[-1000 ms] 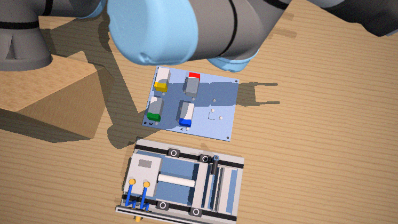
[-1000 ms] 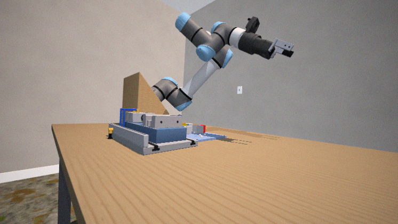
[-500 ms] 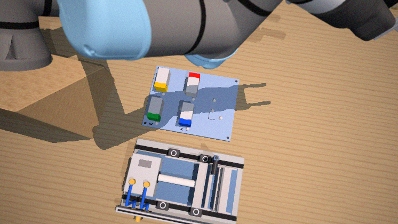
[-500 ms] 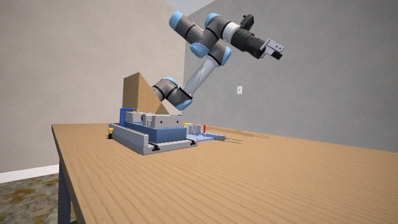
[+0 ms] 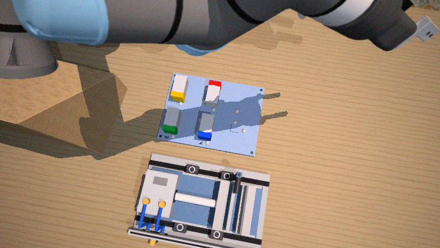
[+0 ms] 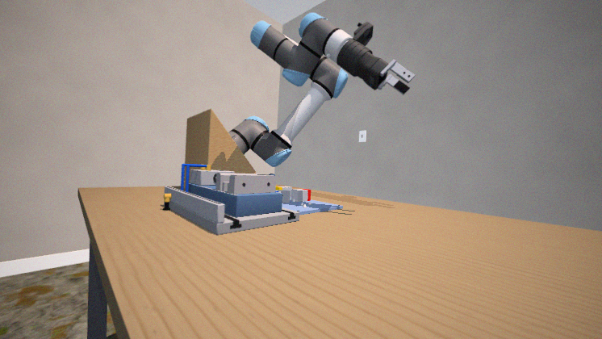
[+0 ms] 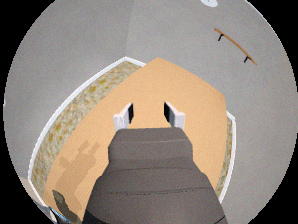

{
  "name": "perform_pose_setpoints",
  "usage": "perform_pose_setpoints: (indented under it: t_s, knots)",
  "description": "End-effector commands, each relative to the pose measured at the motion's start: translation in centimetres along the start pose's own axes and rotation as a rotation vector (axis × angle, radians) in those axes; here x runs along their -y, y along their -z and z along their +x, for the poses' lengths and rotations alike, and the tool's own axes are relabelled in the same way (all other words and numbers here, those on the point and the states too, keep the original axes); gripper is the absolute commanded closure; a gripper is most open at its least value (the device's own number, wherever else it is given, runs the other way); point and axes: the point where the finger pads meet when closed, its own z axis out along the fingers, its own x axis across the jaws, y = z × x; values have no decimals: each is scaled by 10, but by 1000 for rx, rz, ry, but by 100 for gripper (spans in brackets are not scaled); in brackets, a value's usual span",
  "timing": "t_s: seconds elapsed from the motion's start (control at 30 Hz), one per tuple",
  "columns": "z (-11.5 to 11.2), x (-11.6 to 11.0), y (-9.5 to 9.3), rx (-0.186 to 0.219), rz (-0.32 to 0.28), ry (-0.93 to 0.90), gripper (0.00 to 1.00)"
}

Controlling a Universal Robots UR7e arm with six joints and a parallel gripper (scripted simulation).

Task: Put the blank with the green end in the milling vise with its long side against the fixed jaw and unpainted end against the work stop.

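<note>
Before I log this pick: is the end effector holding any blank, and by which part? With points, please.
Nothing is held: the end effector (image 5: pixel 422 32) (image 6: pixel 401 78) (image 7: pixel 148 108) is open, with no blank between its fingers.

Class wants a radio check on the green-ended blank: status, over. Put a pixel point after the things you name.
Hand (image 5: pixel 429 29) (image 6: pixel 402 77) (image 7: pixel 148 108) open, empty, raised. Green-ended blank (image 5: pixel 171 119) on the plate (image 5: pixel 246 98). Blue-ended blank (image 5: pixel 205 124) stands beside it, gap between; vise (image 5: pixel 166 191) (image 6: pixel 257 204) unloaded.

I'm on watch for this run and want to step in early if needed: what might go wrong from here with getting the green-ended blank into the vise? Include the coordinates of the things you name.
The blank with the green end (image 5: pixel 171 120) has the blue-ended blank (image 5: pixel 206 126) beside it; the open gripper (image 7: pixel 148 108) might nudge that one while reaching in.
The gap between the vise jaws looks narrow, so the blank could catch on the fixed jaw (image 5: pixel 246 211) (image 6: pixel 252 184).
</note>
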Motion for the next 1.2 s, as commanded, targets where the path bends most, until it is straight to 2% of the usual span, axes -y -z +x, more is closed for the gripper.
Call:
perform_pose_setpoints:
  t_s: [0.0, 0.03, 0.17, 0.57, 0.6, 0.73, 1.13, 1.17]
  knots:
    - [0, 0, 1, 22, -71, 11, 0]
    - [-2, -4, 6, 22, -29, 34, 0]
    - [-10, -23, 27, 109, -129, 162, 0]
    - [-10, -23, 27, 109, -129, 162, 0]
    - [-13, -28, 31, 41, -58, 179, 0]
    - [-22, -47, 53, 134, -164, 298, 0]
    - [-22, -47, 53, 134, -164, 298, 0]
    - [-25, -52, 57, 59, -146, 318, 0]
